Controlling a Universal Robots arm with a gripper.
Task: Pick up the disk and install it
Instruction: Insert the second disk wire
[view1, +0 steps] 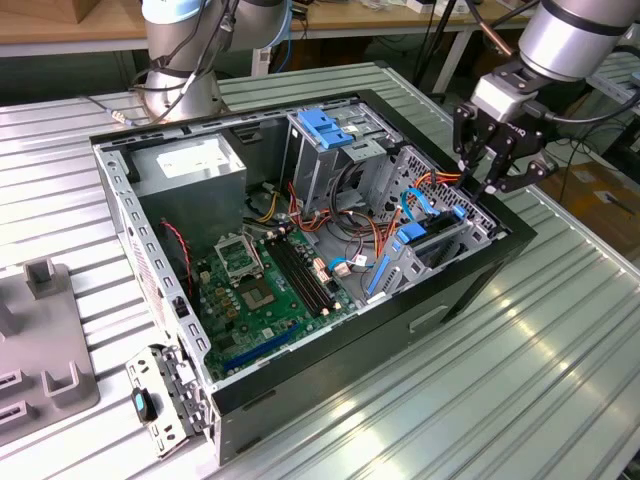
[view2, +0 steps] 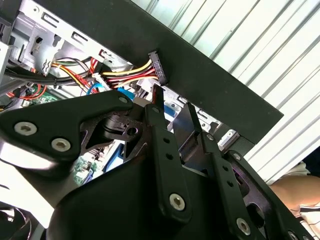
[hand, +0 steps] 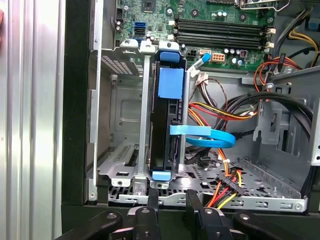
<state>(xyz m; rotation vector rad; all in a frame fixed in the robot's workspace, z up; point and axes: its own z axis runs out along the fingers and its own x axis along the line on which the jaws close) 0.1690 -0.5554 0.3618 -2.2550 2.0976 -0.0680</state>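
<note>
The disk (hand: 167, 125) stands on edge in the drive bay at the front corner of the open computer case (view1: 480, 265). It is black, with blue plastic at both ends and a blue tab on its side. My gripper (hand: 172, 196) hangs just above the bay, in line with the disk's near end. Its fingers (hand: 152, 202) are apart with nothing between them, and they touch nothing. In the exterior view the gripper (view1: 482, 178) is over the case's right-hand corner. The second wrist view shows the gripper (view2: 172, 100) above the black case rim.
A blue ribbon cable (hand: 205, 137) and a yellow-orange wire bundle (hand: 227, 182) lie right beside the disk. Further into the case are the motherboard (view1: 265, 280), a grey power-supply box (view1: 190, 165) and a tall cage with a blue top (view1: 325, 130). A grey fixture (view1: 40, 340) sits on the exterior view's left.
</note>
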